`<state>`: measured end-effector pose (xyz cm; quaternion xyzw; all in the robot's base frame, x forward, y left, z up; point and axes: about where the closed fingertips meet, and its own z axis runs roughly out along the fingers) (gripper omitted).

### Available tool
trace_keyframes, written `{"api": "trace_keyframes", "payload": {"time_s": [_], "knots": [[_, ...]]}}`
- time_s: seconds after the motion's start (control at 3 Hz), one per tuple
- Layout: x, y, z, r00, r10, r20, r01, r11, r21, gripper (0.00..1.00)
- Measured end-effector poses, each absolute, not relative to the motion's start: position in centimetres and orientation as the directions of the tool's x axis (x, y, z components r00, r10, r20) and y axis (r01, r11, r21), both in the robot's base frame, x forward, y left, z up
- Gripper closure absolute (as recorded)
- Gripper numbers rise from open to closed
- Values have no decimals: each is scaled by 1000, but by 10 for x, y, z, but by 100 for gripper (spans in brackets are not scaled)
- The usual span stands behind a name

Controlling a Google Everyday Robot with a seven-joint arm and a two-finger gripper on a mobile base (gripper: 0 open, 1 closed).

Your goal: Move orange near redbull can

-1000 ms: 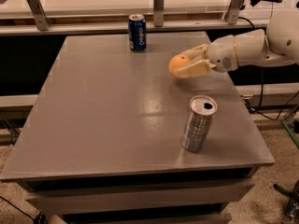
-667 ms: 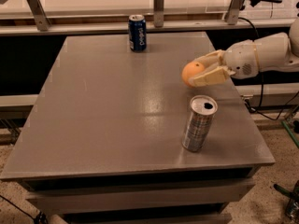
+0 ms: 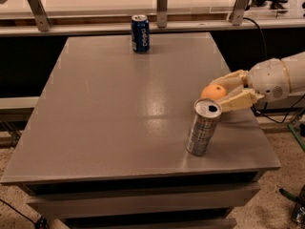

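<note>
The orange (image 3: 213, 91) is held between the two pale fingers of the pincer (image 3: 223, 93), which is closed narrowly around the fruit at the right side of the counter (image 3: 119, 109). The orange is seen just behind and slightly to the right of the open top of the redbull can (image 3: 203, 128), which stands upright near the front right corner.

Compared with a second ago, the orange is found lower in the view and further toward the near right. It has been carried away from the middle of the counter's far half and brought over beside the can. The redbull can is unmoved. By this change the gap between fruit and can is judged to be nearly closed, so the task appears close to done, with only the setting down and release remaining.

A dark blue Pepsi can (image 3: 140, 33) is seen well apart, at the far edge of the counter.

Some things cannot be made out. The underside of the orange is hidden by the lower finger and the can's rim, so it cannot be told whether the fruit rests on the counter or is held above it. Whether orange and can touch cannot be told either. The white arm (image 3: 274, 78) is cut off by the right edge.
</note>
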<state>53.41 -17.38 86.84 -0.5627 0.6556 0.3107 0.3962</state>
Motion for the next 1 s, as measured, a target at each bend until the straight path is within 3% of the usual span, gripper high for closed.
{"api": "trace_keyframes", "payload": {"time_s": [0.33, 0.67, 1.0], "knots": [[511, -166, 859, -41, -478, -878, -991, 134, -26, 100], [495, -159, 854, -25, -472, -881, -995, 99, -25, 84], [486, -157, 857, 2, -475, -880, -997, 68, -39, 60]]}}
